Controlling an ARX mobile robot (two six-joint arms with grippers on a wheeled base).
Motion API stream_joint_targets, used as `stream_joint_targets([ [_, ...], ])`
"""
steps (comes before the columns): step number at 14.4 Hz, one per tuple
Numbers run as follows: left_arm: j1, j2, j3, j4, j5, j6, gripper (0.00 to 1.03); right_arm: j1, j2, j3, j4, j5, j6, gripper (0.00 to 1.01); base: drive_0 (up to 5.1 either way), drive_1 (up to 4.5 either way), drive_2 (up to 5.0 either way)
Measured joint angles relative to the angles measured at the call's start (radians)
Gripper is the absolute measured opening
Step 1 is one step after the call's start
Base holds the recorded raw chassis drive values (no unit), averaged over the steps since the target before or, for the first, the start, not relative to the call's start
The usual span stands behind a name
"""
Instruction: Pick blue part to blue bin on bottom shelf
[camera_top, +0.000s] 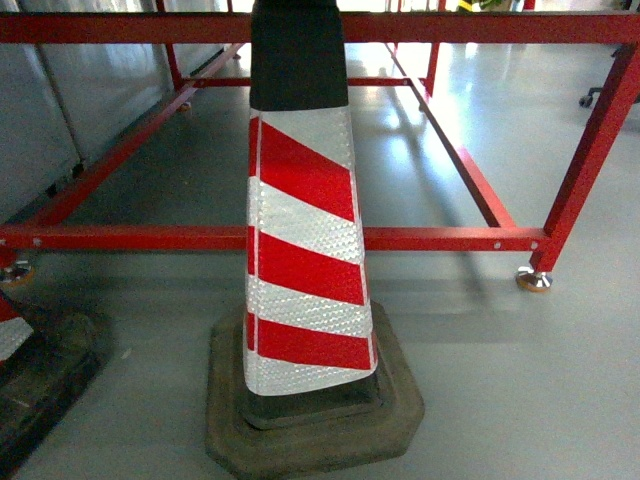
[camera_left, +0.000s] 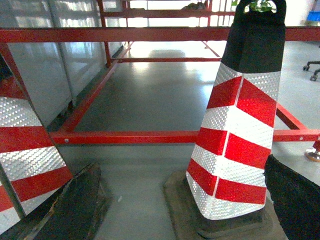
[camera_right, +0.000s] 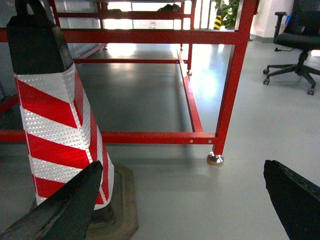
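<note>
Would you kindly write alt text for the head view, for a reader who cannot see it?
A red-and-white striped traffic cone with a black top stands on a dark rubber base on the grey floor, filling the centre. Behind it runs a red steel frame; part of a second cone shows at lower left.

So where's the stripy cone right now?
The stripy cone stands on the grey floor in the middle of the head view, just in front of the red frame's low bar.
</note>
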Motion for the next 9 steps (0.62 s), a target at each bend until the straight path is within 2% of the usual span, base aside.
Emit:
stream_joint_targets([
  [9,0.000,0.000,0.000,0.000,0.000,0.000,0.98,0.000,0.000,0.000,0.000,0.000,0.000,0.98,0.0,0.00,0.0],
])
